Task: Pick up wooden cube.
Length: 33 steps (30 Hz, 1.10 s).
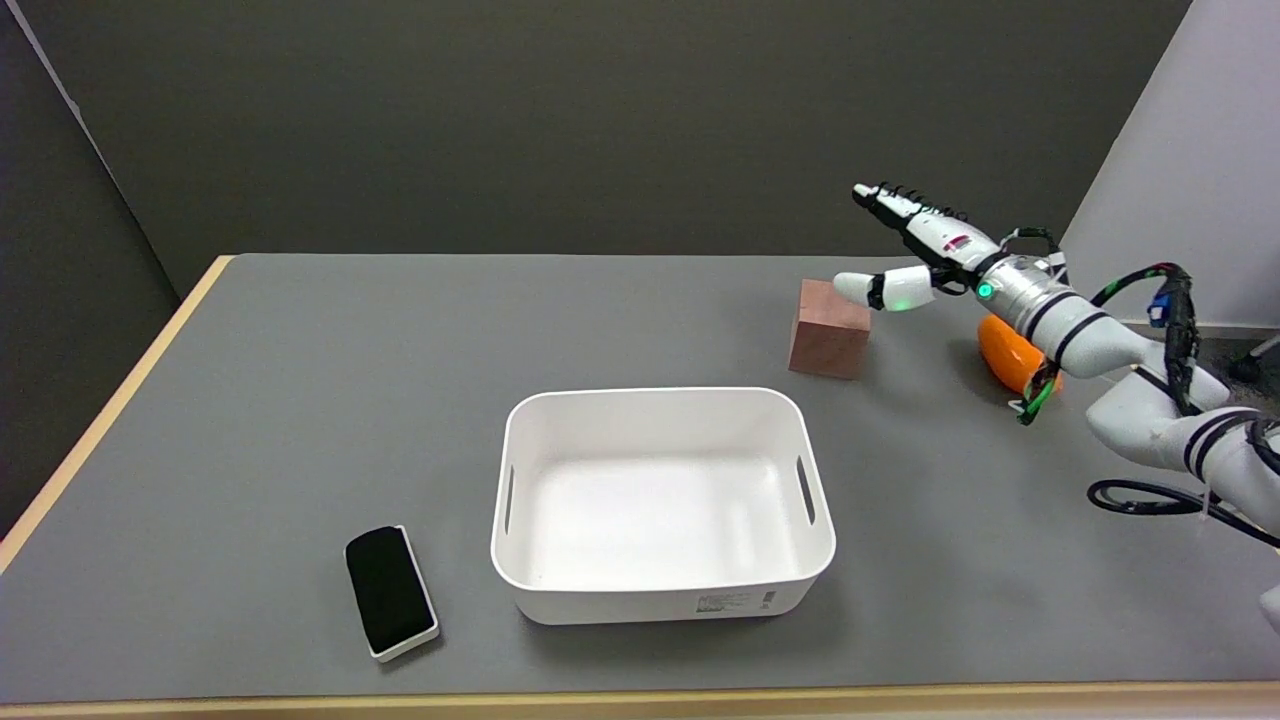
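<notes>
Cube (829, 328) behind bin (660, 497)

Reddish-brown wooden cube (829, 328), white bin (661, 500), orange fruit (1008, 352), grey table (300, 400)

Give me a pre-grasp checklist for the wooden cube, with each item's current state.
1. Right hand holds nothing, fingers spread and extended: ok.
2. Wooden cube sits flat on the grey table, nothing on top of it: ok.
3. Hand aligned with the cube: in the picture the thumb overlaps its upper right corner while the other fingers point above and past it; whether anything touches cannot be told from one view.
4. Space on the cube's left and near sides: free of other things, and the white bin stands apart in front: ok.
5. Orange object lies under the forearm, partly hidden; clearance when lowering: cannot tell.
</notes>
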Each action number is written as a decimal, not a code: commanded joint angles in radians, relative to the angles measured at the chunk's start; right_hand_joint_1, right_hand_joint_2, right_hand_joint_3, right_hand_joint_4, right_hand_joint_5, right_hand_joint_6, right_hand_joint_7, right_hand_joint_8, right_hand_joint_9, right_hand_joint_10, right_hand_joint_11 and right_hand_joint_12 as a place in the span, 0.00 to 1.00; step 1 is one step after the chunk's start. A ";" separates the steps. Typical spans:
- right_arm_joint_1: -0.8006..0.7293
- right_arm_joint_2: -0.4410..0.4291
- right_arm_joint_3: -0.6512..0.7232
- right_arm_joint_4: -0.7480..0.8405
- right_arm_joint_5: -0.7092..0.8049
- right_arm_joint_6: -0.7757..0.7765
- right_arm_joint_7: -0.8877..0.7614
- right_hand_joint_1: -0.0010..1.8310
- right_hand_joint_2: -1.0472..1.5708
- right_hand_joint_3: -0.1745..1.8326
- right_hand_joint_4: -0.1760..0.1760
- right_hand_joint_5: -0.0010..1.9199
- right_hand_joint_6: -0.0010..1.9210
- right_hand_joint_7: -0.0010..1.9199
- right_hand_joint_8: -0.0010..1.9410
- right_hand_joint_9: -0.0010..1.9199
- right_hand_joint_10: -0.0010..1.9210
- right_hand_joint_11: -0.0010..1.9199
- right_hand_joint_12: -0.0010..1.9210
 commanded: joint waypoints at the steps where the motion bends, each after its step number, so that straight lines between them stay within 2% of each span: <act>1: -0.092 0.056 0.001 0.275 -0.104 -0.270 0.018 0.21 0.58 0.52 0.61 0.00 0.00 0.00 0.00 0.00 0.00 0.00 0.24; 13: -0.274 0.086 0.118 0.458 -0.104 -0.275 0.018 0.18 0.57 0.52 0.57 0.00 0.00 0.00 0.00 0.00 0.05 0.00 0.29; 15: -0.286 0.083 0.120 0.465 -0.104 -0.271 0.020 0.15 0.57 0.53 0.46 0.00 0.00 0.00 0.00 0.00 0.07 0.00 0.30; 20: -0.288 0.081 0.108 0.464 -0.104 -0.270 0.022 0.14 0.57 0.55 0.34 0.01 0.10 0.00 0.04 0.00 0.11 0.00 0.35; 25: -0.264 0.081 0.073 0.445 -0.104 -0.270 0.025 0.13 0.57 0.55 0.24 0.01 0.15 0.01 0.06 0.00 0.13 0.00 0.38; 28: -0.252 0.082 0.055 0.443 -0.104 -0.274 0.025 0.11 0.57 0.54 0.23 0.02 0.17 0.02 0.07 0.01 0.14 0.00 0.40; 33: -0.243 0.070 0.045 0.424 -0.104 -0.273 0.025 0.11 0.57 0.54 0.25 0.02 0.18 0.01 0.09 0.00 0.17 0.00 0.42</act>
